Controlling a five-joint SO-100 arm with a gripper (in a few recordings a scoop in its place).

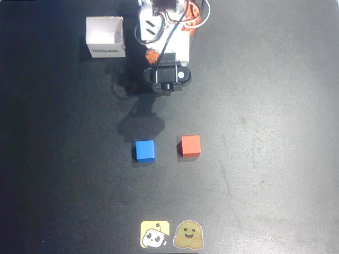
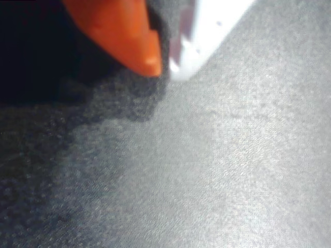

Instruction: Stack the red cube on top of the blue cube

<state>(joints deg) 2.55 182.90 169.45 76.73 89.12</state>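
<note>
In the overhead view the red cube (image 1: 190,145) sits on the black table mat, with the blue cube (image 1: 144,150) a short gap to its left. Both rest flat and apart. The arm is folded up at the top of the table, its wrist (image 1: 168,76) well behind the cubes. In the wrist view my gripper (image 2: 164,67) points at bare mat, its orange finger (image 2: 129,36) and white finger (image 2: 207,31) meeting at the tips with nothing between them.
An open white cardboard box (image 1: 106,37) stands at the back left beside the arm's base. Two stickers, a yellow one (image 1: 154,234) and a tan smiling one (image 1: 189,235), lie at the front edge.
</note>
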